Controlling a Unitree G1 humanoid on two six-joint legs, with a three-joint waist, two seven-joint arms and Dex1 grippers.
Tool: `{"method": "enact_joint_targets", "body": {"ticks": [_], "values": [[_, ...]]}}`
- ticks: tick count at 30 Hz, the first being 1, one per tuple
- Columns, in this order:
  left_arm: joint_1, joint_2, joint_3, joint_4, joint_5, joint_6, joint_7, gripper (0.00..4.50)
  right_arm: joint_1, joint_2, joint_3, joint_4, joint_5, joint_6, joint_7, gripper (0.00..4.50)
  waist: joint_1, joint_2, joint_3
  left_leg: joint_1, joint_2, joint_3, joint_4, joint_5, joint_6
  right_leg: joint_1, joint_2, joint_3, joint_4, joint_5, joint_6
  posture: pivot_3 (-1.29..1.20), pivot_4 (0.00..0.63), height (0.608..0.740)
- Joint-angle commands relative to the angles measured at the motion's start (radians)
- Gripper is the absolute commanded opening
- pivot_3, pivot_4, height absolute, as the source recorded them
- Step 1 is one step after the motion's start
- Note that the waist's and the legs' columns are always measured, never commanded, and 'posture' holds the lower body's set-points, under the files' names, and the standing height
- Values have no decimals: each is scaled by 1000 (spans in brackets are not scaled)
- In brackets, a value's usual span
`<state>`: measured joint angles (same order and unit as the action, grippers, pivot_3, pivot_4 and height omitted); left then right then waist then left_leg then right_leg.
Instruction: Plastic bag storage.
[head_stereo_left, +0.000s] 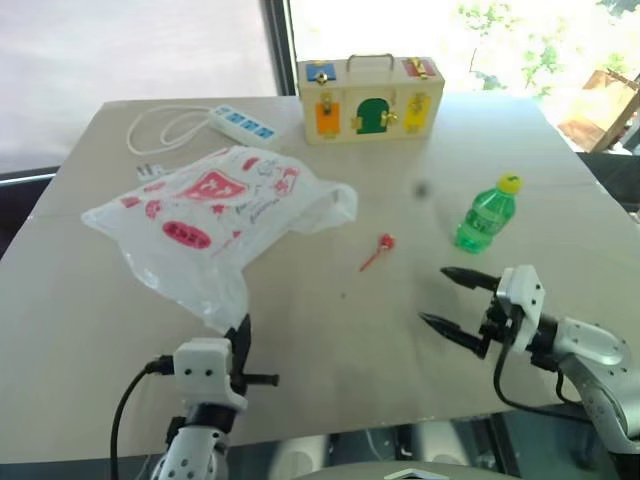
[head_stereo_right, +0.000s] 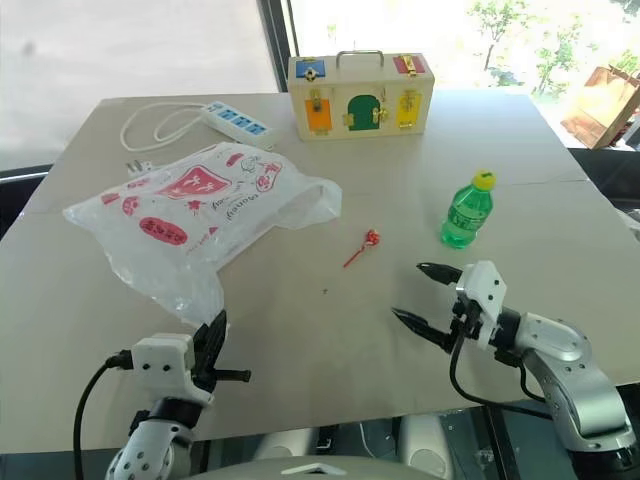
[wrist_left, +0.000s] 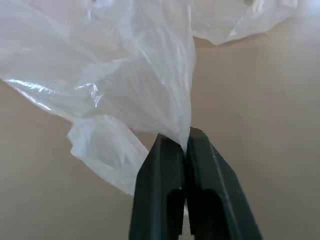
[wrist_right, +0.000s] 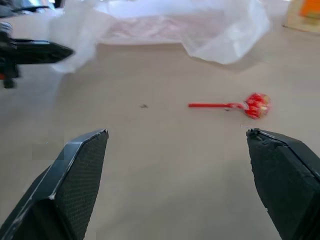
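Head views show the plastic bag (head_stereo_left: 215, 215) spread on the table (head_stereo_left: 330, 330), its near corner at the left gripper (head_stereo_left: 240, 335), with a lollipop (head_stereo_left: 378, 250), bottle (head_stereo_left: 488, 215), toy case (head_stereo_left: 370, 98) and power strip (head_stereo_left: 243, 122) around, none obstructing. Left wrist view: jaws pinched shut on a thin fold, which could slip or tear if pulled. Right wrist view: right gripper (wrist_right: 175, 150) gapes wide, empty.

head stereo: high, forward-down over table (head_stereo_left: 330, 340) | wrist cams: low, close | shared: plastic bag (head_stereo_left: 210, 215)
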<state>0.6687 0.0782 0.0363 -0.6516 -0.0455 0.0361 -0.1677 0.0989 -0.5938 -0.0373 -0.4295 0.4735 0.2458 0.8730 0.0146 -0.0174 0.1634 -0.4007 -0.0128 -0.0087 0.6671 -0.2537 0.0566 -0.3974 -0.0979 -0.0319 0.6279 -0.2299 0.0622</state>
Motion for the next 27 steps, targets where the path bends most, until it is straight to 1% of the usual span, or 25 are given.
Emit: {"method": "enact_joint_targets", "body": {"ticks": [1,3,5,6,9,10,14,17,18,20,21,22,24,26,27], "values": [[-67,61,68,-71,-210,73,-90,51,-167,47,57,108,-140,40,-148,4500,-1,1,1,0,0,0,0,0,0,0,0,0,0,1,-2,0,150,740],[-120,126,123,-97,-352,141,-149,51,-290,107,87,222,-198,66,-232,4500,-3,1,1,0,0,0,1,0,0,0,0,0,1,2,-3,0,150,740],[-134,184,167,-113,-471,179,-205,51,-381,172,107,307,-216,115,-286,4500,-5,2,3,1,2,-1,3,0,0,-1,3,1,4,4,-6,0,150,740],[-135,209,194,-117,-556,200,-234,51,-421,206,117,348,-221,146,-309,4500,-6,3,3,0,1,-1,3,0,0,-3,3,1,6,4,-6,0,150,740],[-155,247,278,-105,-727,218,-275,51,-509,300,132,434,-210,257,-360,4500,-5,3,3,0,1,0,1,0,0,-5,4,4,8,4,-7,0,150,740],[-163,254,299,-99,-758,218,-281,51,-527,329,133,455,-208,274,-372,4500,-3,3,3,-2,0,1,1,0,-1,-7,4,5,9,4,-7,0,150,740],[-190,271,326,-80,-768,222,-269,51,-560,414,126,509,-175,376,-395,4500,-3,4,3,-6,-1,1,1,1,-1,-10,4,6,10,4,-7,0,150,740],[-199,269,320,-82,-767,225,-260,51,-562,431,143,522,-165,405,-367,4500,-5,4,3,-3,-1,2,2,1,-1,-9,4,7,10,4,-7,0,150,740],[-198,267,313,-85,-760,225,-257,4,-560,440,137,528,-160,412,-370,4250,-7,4,3,-1,-1,3,2,1,-1,-7,4,8,10,4,-7,0,150,740],[-197,265,305,-89,-749,223,-254,0,-557,440,142,535,-170,396,-366,3605,-10,4,3,2,-1,3,2,1,-1,-5,5,8,10,4,-7,0,150,740],[-196,262,306,-88,-748,222,-250,0,-552,428,161,536,-192,372,-355,3187,-12,4,3,3,0,3,2,1,-1,-5,6,8,10,4,-7,0,150,740],[-197,262,307,-87,-747,222,-249,0,-549,419,176,537,-207,355,-348,2649,-14,4,3,3,0,2,2,1,-1,-5,6,8,11,4,-7,0,150,740],[-205,262,305,-87,-747,226,-243,0,-549,421,180,543,-213,345,-349,1655,-19,4,3,3,1,2,2,1,-1,-5,7,8,11,4,-8,0,150,740],[-219,267,298,-89,-746,233,-240,0,-560,434,176,558,-218,327,-359,755,-25,4,3,3,1,2,2,1,-1,-6,8,9,12,4,-8,0,150,740],[-226,270,295,-91,-747,239,-238,0,-568,441,172,564,-219,317,-364,644,-26,4,3,3,2,2,2,1,-1,-6,9,9,12,4,-8,0,150,740]]}}
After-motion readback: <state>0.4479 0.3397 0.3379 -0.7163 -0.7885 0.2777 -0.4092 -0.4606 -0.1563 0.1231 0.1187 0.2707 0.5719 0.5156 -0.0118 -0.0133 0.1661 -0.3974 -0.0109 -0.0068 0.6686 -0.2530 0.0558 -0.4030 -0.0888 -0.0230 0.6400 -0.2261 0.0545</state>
